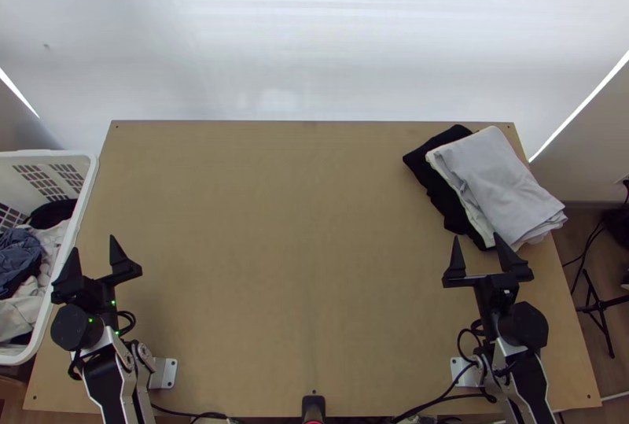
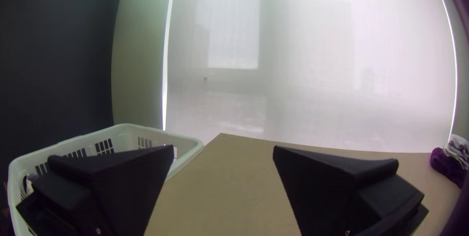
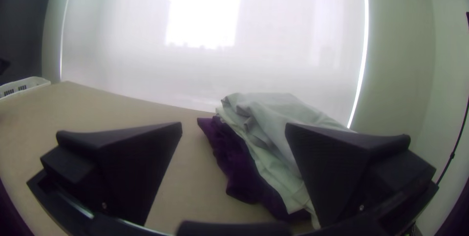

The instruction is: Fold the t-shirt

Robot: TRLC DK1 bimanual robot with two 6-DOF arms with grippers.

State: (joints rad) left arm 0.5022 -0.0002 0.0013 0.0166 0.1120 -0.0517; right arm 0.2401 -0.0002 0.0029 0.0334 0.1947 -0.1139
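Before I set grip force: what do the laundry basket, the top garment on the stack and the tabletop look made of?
Basket: likely molded plastic, white; smooth rounded rim, slotted walls.
Top garment: soft woven or knit fabric, light grey, matte; drapes in folds and creases.
Tabletop: wood or wood-based board, matte light brown; flat, even surface.

Basket left, clothes right.

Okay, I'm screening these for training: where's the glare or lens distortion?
Right wrist view: daylight burns out part of the blind; left wrist view: a bright slit beside the blind curves, corners dark; top view: faint sheen on the blind, table softly lit.
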